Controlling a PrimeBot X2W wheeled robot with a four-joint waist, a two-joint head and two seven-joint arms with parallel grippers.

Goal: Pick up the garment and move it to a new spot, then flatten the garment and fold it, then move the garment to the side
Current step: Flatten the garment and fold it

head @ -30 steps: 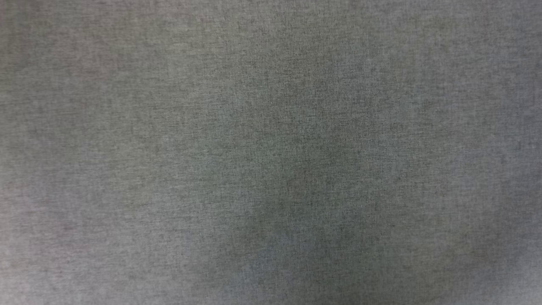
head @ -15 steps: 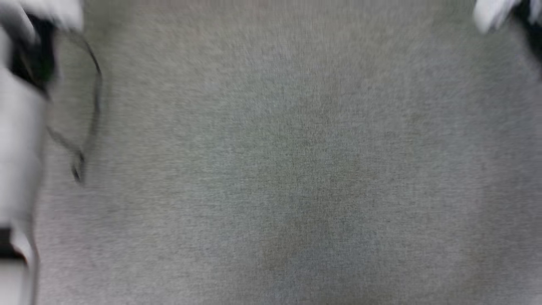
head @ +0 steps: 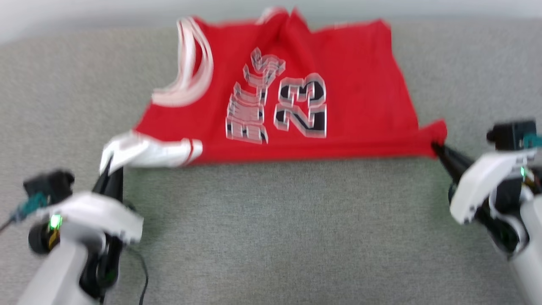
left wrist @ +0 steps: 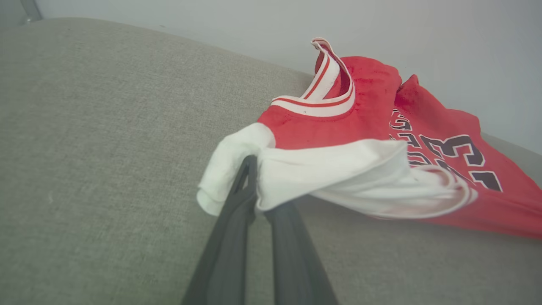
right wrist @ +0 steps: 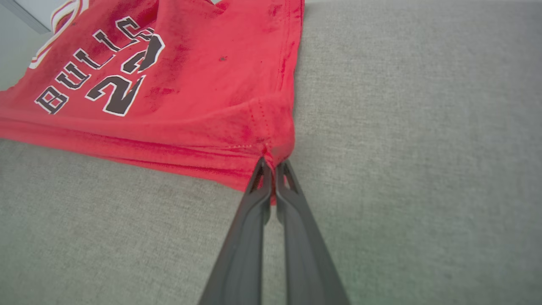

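Head view, blurred: a red fabric jersey with white sleeves, striped trim and black white-outlined lettering lies on a grey woven fabric surface. It sits beyond the fingertips of both arms. The left end effector is clamped on the white sleeve at its own tip. The right end effector is clamped on the red hem corner. The jersey's near edge runs straight from one end effector to the other, crosswise to the robot.

Left wrist view: the two dark fingers are closed with white sleeve cloth bunched between and over the tips. The rest of the jersey trails ahead and to the right of this end effector, with the collar standing up farther off.

Right wrist view: the fingers are pressed together, pinching the stitched hem corner right at the tips. The jersey body spreads ahead and to the left, and there is bare grey fabric to the right.

Judgement: neither arm is nearer, as each holds its own end. The long axis is the stretched edge between them, so the next pull needs both to move together or the cloth skews.
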